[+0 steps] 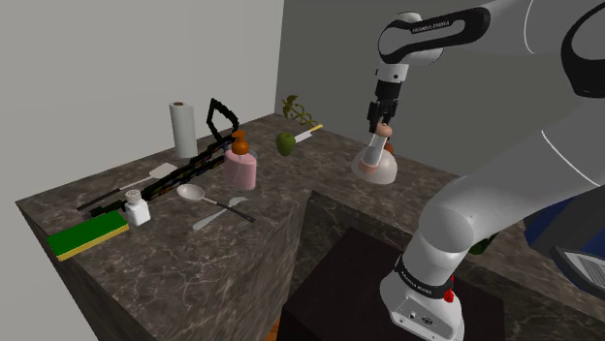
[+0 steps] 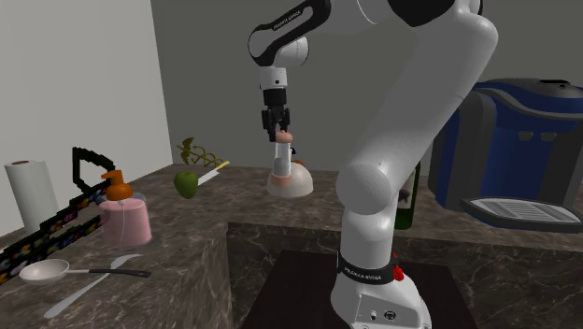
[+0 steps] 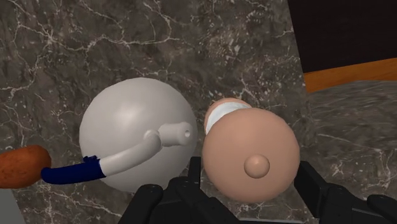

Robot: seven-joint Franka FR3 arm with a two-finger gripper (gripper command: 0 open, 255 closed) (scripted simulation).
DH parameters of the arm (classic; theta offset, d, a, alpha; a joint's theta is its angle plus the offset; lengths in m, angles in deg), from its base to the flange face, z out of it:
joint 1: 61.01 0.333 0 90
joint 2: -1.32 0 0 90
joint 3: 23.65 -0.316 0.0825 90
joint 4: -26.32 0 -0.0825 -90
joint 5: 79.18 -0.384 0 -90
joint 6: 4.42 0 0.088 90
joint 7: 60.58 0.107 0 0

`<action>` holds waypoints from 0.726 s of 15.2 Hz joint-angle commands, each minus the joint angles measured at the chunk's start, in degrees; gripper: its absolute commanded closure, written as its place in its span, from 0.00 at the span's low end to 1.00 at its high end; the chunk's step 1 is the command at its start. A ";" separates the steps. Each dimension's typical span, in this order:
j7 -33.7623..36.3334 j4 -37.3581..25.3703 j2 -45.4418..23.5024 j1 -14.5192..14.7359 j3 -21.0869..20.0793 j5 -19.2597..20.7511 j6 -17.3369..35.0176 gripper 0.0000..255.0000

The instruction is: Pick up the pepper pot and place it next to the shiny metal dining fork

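Observation:
My gripper point(image 1: 380, 124) is shut on the pepper pot point(image 1: 372, 158), a pot with a peach cap, a white neck and a flared peach base, hanging a little tilted over the right part of the dark marble counter point(image 1: 271, 242). From the wrist, the pot's round peach cap point(image 3: 251, 156) sits clasped between the black fingers point(image 3: 194, 177). Right beside it rests a white dome point(image 3: 137, 137) with a handle. I cannot tell whether the pot's base touches the counter. The shiny fork point(image 1: 218, 215) lies far off toward the shoulder view's left, by a spoon point(image 1: 194, 192). Both fork point(image 2: 84, 292) and gripper point(image 2: 278, 126) show from the second exterior camera.
A pink soap dispenser point(image 1: 240, 167), paper roll point(image 1: 183, 128), small white bottle point(image 1: 138, 208), green block point(image 1: 89, 234) and a black rack point(image 1: 165, 179) crowd the fork's side. A green fruit point(image 1: 286, 143) and knife point(image 1: 308, 133) lie at the back. A recess cuts into the counter's front.

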 commanded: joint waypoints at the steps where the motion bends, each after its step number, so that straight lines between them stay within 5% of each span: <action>1: -0.10 -1.41 0.12 0.06 -0.22 -0.14 -1.55 1.00; 11: -0.57 -9.11 0.01 0.45 -1.30 -0.93 -9.15 1.00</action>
